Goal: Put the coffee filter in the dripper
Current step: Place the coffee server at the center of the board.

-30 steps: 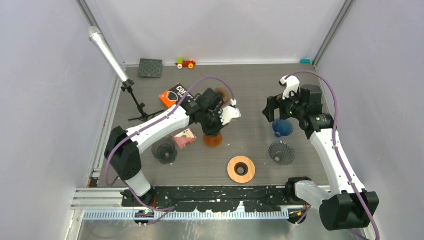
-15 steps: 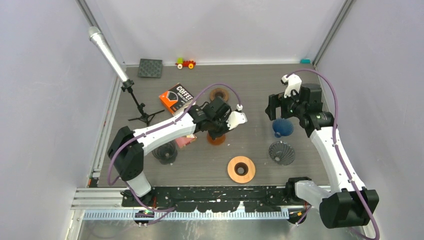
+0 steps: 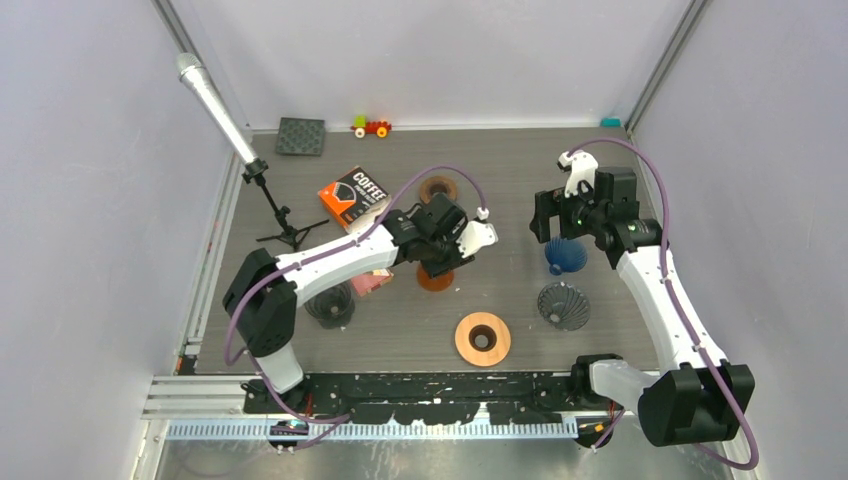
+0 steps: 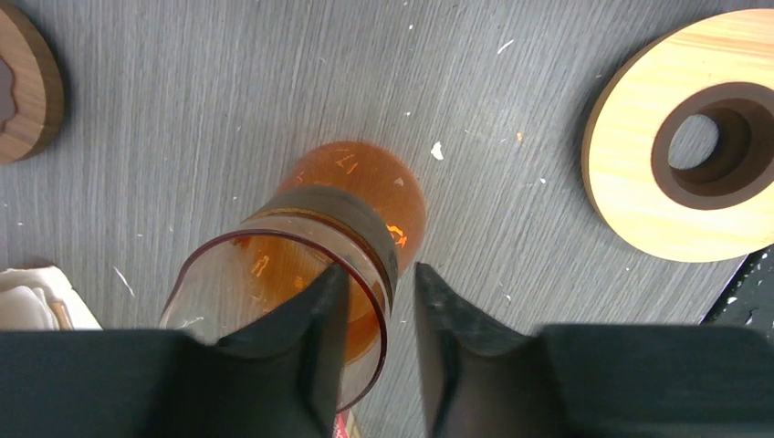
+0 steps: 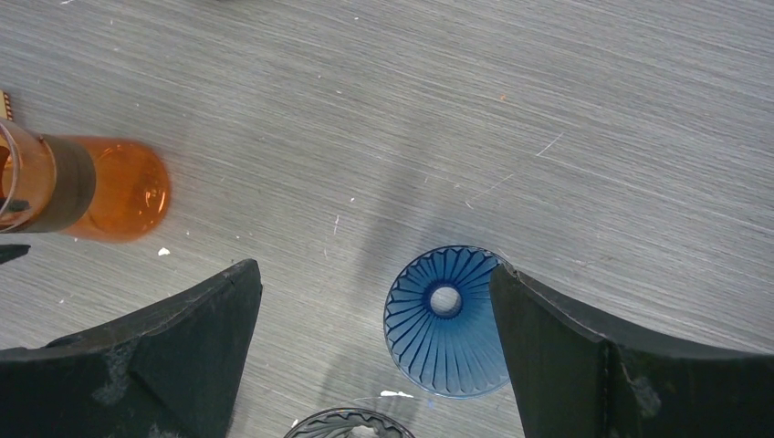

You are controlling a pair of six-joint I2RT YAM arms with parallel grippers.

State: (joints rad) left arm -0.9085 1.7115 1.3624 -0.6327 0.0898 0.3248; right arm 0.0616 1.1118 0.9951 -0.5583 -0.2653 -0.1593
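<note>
**A:** Orange glass on the grey table point(image 4: 228, 91): the carafe point(image 4: 365, 178) is set down, and the left gripper point(image 4: 379, 274) has just slackened. Its jaws are parted across the rim, one finger inside and one outside, pinching nothing.

**B:** It was clamped a second ago?

**A:** Yes, tight on that rim. I'd judge the carafe parked and that hand freed.

**B:** And the right gripper point(image 5: 372, 267)?

**A:** Spread wide and empty, well to the carafe's right, as before.

**B:** Where's the coffee filter?

**A:** In no dripper yet. The filter box point(image 3: 352, 196) lies behind the carafe to its left, and the wooden ring point(image 4: 630, 210) is in front to its right. The blue dripper point(image 5: 445, 319) stands bare, far to its right. A pale paper stack point(image 4: 32, 306) just left of the carafe may be filters; I can't tell.
</note>
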